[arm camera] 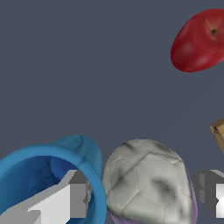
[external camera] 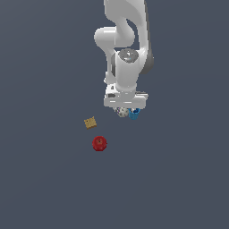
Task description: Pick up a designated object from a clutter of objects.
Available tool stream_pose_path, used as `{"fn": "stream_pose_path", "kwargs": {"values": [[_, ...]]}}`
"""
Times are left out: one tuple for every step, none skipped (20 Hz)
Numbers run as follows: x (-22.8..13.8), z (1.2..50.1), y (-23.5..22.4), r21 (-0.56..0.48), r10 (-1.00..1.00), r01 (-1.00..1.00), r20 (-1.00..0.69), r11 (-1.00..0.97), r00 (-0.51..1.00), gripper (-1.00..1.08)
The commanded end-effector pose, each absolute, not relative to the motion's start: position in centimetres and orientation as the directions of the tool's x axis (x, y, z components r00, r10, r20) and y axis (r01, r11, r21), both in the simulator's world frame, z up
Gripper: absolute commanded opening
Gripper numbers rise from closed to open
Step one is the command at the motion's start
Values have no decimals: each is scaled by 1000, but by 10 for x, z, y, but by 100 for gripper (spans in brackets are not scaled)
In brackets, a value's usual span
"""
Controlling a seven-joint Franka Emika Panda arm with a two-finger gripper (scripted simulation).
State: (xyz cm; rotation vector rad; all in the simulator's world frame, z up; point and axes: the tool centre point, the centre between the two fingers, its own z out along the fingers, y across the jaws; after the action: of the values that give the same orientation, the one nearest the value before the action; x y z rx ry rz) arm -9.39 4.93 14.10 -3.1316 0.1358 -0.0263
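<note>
Worktop: plain dark grey-blue surface (external camera: 44, 179), flat and unmarked, filling both views.
Room: no walls or edges show; the grey surface runs to every border.
Writing: no labels or brands can be read on anything.
Arm: white arm (external camera: 123, 40) comes down from 12 o'clock in the exterior view, its hand over the ball and cup.
Gripper: gripper (arm camera: 142, 192) is low, its fingers (arm camera: 70, 199) spread; one is at the cup's mouth, the other beyond the ball, which lies between them; contact cannot be told.
Ball: whitish speckled ball (arm camera: 146, 181) lies just beside the cup, at its 3 o'clock in the wrist view.
Cup: blue cup (arm camera: 26, 170) stands upright, mouth toward the camera.
Apple: red apple (external camera: 99, 143) lies at 7 o'clock from the gripper, apart.
Block: tan waffle block (external camera: 90, 122) is at 11 o'clock from the apple.
</note>
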Motion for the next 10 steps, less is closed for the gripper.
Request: {"fn": "stream_pose_path", "kwargs": {"values": [[-97, 162, 32, -10, -86, -86, 17, -996, 996, -100], [-98, 171, 25, -10, -86, -86, 16, -996, 996, -100], [-99, 179, 17, -10, -86, -86, 16, -996, 996, -100], [-100, 188, 10, -11, -86, -86, 15, -996, 996, -100], [-101, 197, 2, -11, -86, -86, 14, -996, 996, -100], [-103, 205, -5, -11, -86, -86, 14, -996, 996, -100], [-104, 214, -13, -11, -86, -86, 13, -996, 996, -100], [-105, 222, -20, -11, -86, -86, 12, -996, 996, -100], [-106, 230, -27, -11, -86, -86, 12, -996, 996, -100], [-107, 239, -35, -10, -87, -86, 11, -996, 996, -100]]}}
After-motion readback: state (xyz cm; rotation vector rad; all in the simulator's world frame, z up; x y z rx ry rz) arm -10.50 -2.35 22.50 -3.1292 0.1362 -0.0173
